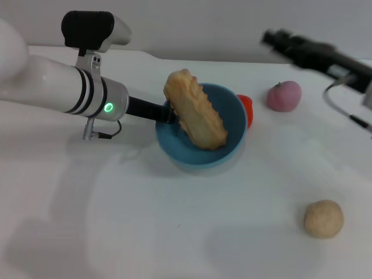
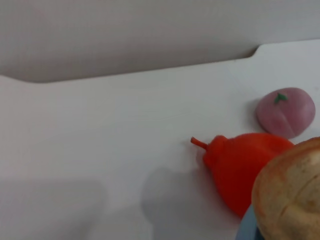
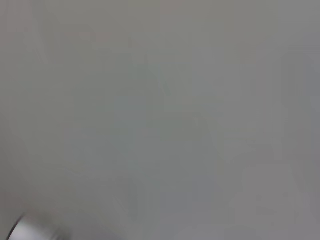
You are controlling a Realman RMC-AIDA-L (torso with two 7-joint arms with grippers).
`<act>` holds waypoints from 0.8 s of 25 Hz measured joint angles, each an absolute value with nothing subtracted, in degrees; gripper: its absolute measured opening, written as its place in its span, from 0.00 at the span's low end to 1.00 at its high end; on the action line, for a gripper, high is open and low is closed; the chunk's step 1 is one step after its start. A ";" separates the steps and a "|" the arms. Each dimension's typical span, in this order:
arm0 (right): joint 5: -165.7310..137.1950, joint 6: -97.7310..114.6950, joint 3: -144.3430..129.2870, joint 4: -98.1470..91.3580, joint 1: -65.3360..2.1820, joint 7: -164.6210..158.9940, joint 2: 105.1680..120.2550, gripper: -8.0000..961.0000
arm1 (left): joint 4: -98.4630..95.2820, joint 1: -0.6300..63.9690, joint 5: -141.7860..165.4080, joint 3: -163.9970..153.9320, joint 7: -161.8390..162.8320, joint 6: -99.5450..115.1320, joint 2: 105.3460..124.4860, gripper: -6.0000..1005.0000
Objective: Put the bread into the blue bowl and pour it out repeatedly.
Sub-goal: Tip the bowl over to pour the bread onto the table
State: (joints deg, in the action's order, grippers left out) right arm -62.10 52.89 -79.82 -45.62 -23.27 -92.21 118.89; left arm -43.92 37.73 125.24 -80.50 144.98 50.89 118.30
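While the bread point(image 1: 195, 118) leans half out over the blue bowl point(image 1: 230, 152) rim | left claw point(image 1: 168, 112) pinching that rim | risk: loaf topples onto table point(image 1: 174, 232) if tilted | right claw's state: empty, open or closed can't tell.

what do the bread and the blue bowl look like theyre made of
The bread: probably foam or soft plastic, matte, with a rough crumbly golden crust and a ridged edge; it could be real.
The blue bowl: looks like smooth moulded plastic, with an even light-blue colour, a plain wall and a soft sheen.

Lab bench — bare white tabletop point(image 1: 174, 244), toy props
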 joint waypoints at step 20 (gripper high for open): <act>-39.74 69.06 -61.54 -24.04 -11.52 -88.61 118.63 0.46 | -47.43 35.91 125.24 -102.61 144.75 19.25 118.38 0.01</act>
State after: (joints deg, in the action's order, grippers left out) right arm -39.75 69.06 -61.54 -24.04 -11.52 -88.61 118.63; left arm -47.43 35.91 125.24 -102.61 144.75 19.25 118.38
